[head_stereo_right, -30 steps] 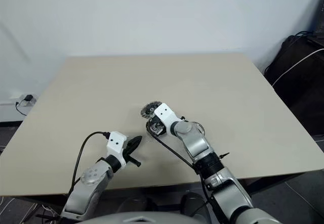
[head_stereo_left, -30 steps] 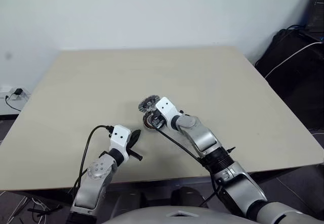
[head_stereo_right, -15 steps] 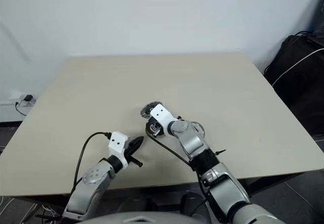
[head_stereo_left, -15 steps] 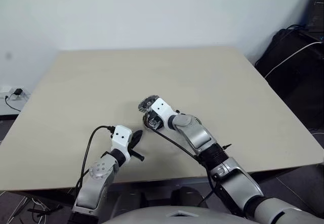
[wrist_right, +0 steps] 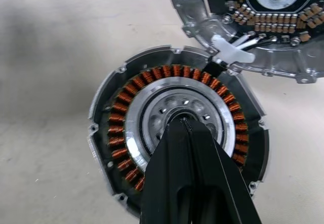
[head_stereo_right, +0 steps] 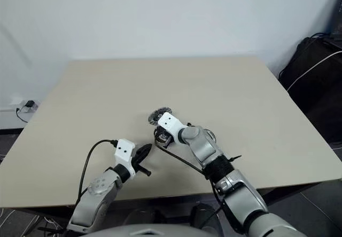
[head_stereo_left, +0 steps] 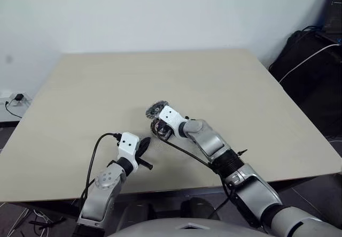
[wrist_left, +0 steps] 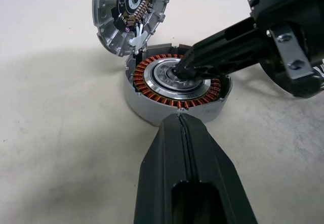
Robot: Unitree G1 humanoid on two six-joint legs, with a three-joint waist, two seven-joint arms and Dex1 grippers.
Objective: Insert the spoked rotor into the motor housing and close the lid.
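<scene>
**Right gripper tips in the hub of the motor housing, lid standing open**

On the left, the left gripper [head_stereo_left: 143, 146] hangs just above the table [head_stereo_left: 80, 98], its two black fingers pressed together with nothing between them, short of the motor housing [wrist_left: 174, 90]. In the head views the housing is mostly covered by the right gripper's white wrist block, so little of it can be made out there. The left wrist view shows it plainly: a ring of copper windings around a bare metal ring and hub. The right gripper [wrist_right: 183, 124] has its fingers closed together, tips down at the housing's hub; the hub itself is covered by them. The lid [wrist_left: 130, 11] stands tilted at the housing's far edge, ribbed inner face showing, joined by thin wires.
</scene>
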